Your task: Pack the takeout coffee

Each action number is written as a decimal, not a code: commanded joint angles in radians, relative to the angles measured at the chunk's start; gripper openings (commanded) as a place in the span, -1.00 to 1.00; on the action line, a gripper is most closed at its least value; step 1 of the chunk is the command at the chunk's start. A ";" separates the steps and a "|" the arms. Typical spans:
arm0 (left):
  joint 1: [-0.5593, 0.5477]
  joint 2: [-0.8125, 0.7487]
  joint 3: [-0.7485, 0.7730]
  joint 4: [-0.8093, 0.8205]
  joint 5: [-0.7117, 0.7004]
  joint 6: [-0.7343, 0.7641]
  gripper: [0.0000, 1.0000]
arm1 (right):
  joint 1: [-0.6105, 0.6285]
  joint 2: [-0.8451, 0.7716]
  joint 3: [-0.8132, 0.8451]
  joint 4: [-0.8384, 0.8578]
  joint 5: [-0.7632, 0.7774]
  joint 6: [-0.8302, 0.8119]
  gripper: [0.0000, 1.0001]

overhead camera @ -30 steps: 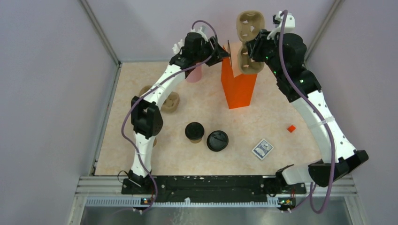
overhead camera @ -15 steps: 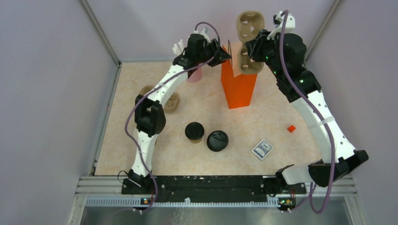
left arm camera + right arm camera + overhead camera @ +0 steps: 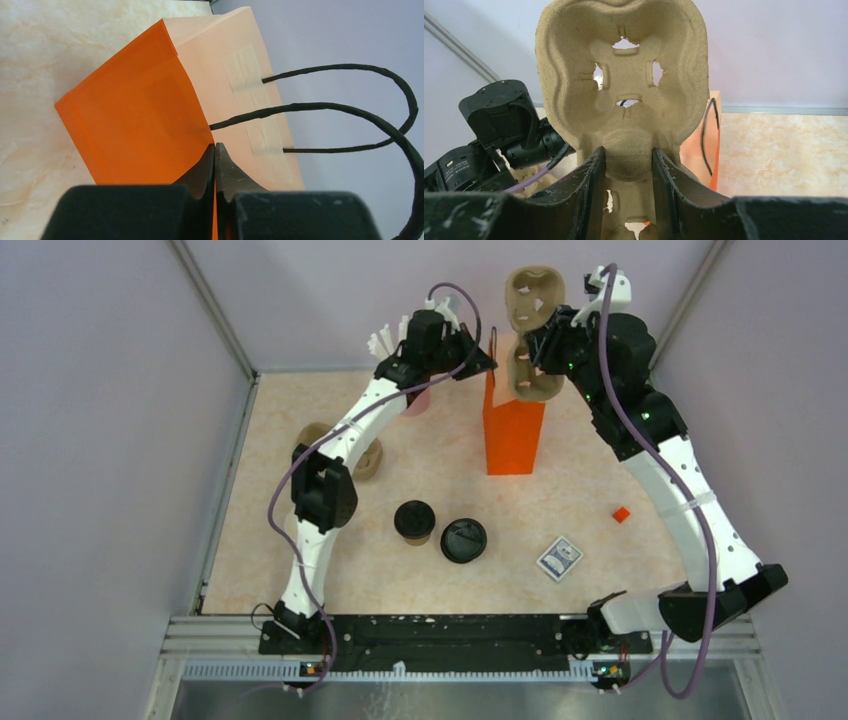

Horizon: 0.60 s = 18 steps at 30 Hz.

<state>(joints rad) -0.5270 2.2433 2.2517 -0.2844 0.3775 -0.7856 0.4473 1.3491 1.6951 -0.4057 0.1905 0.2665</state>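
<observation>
marbled table (image 3: 600,470), orange bag (image 3: 513,435), takeout coffee (image 3: 414,521), black lid (image 3: 463,539), card (image 3: 559,558)

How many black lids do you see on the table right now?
2. One sits on the takeout coffee, centre-front; the loose lid lies just right of it. The left arm may hide others.

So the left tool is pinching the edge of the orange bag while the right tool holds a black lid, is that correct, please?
Not quite. The right tool holds a pulp cup carrier, not a black lid, as the right wrist view shows. The left tool does pinch the edge of the orange bag.
</observation>
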 commanded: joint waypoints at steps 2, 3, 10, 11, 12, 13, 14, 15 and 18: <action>-0.019 -0.105 -0.019 -0.009 0.036 -0.019 -1.00 | -0.008 -0.045 0.021 -0.006 0.004 0.037 -0.46; -0.025 -0.121 -0.033 -0.010 0.032 -0.022 -1.00 | -0.009 -0.043 0.027 -0.017 0.008 0.047 -0.46; -0.079 -0.237 -0.217 0.061 0.000 -0.062 -1.00 | -0.008 -0.040 0.005 -0.062 -0.006 0.116 -0.46; -0.088 -0.248 -0.239 0.069 -0.003 -0.070 -1.00 | -0.009 -0.042 -0.007 -0.051 -0.010 0.126 -0.46; -0.095 -0.258 -0.253 0.072 -0.009 -0.076 -1.00 | -0.009 -0.042 -0.010 -0.049 -0.009 0.135 -0.46; -0.102 -0.266 -0.263 0.073 -0.017 -0.078 -1.00 | -0.009 -0.039 -0.009 -0.053 -0.006 0.145 -0.47; -0.108 -0.273 -0.272 0.074 -0.026 -0.079 -1.00 | -0.009 -0.035 -0.009 -0.061 -0.004 0.158 -0.47; -0.115 -0.279 -0.284 0.083 -0.036 -0.083 -1.00 | -0.009 -0.030 -0.012 -0.069 -0.003 0.169 -0.47; -0.120 -0.299 -0.328 0.115 -0.047 -0.118 -1.00 | -0.008 -0.033 -0.049 -0.083 0.010 0.216 -0.49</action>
<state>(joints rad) -0.6418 2.0201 1.9690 -0.2596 0.3645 -0.8562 0.4473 1.3396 1.6775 -0.4862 0.1898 0.4061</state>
